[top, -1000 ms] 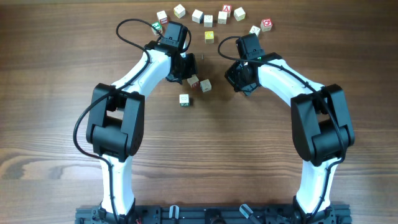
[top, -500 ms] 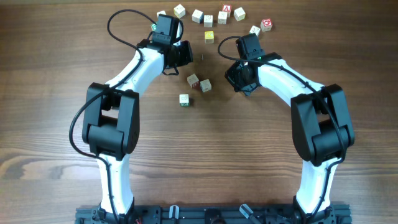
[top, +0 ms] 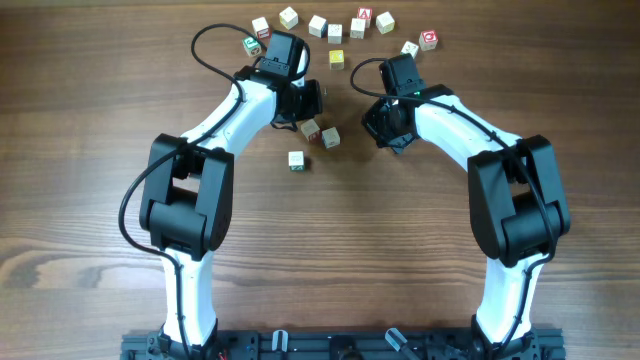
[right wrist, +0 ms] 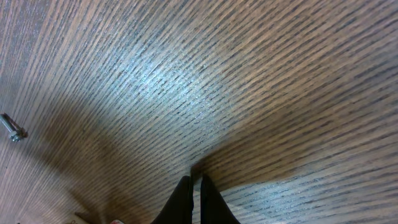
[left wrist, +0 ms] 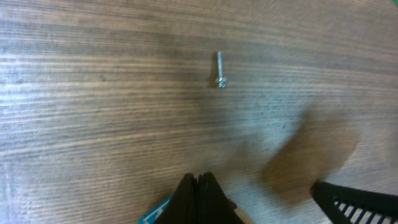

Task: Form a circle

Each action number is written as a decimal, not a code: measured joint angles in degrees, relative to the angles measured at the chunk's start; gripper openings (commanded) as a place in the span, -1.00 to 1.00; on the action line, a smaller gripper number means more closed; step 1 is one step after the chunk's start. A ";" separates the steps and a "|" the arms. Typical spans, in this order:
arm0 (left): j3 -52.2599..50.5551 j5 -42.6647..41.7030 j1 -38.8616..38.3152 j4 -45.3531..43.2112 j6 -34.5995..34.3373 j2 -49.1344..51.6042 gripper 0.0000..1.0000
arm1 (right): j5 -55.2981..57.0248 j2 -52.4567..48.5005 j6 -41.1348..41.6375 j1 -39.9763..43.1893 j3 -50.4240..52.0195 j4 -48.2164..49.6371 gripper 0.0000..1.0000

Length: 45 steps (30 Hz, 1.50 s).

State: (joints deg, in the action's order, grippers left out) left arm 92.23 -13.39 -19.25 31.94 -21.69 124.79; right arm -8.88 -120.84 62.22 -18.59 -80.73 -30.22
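The left gripper [left wrist: 200,186] and right gripper [right wrist: 196,186] are hanging pinched together, seemingly empty, over the grained table [top: 80,150]. Three pale wooden cubes [top: 330,137] are lying near them.

Overhead looks straight down; both wrist views face the table [top: 80,150] closely, sharing one screw [left wrist: 220,70]

On the wooden worktop [top: 80,200], three pale lettered cubes [top: 330,137] sat grouped near the middle, with the left gripper [top: 310,102] just beside the nearest one. The right gripper [top: 386,128] hung apart from them. A loose arc of cubes [top: 318,24] lined the far side, with one yellow cube [top: 336,59] below it.
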 measured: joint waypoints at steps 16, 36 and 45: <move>0.00 0.00 0.02 1.57 0.00 0.00 -0.92 | 0.00 0.00 0.00 0.00 0.00 0.00 -0.85; 0.00 -0.11 1.70 1.53 0.68 0.00 -0.92 | 0.00 0.00 0.00 0.00 0.00 0.02 -0.85; 0.00 0.28 1.07 4.61 0.68 0.02 -0.92 | 0.00 0.00 0.00 0.00 0.00 0.02 -0.84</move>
State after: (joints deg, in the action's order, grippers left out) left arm 92.23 -13.10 -18.17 36.56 -21.02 124.81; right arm -8.88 -120.84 62.22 -18.59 -80.73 -30.20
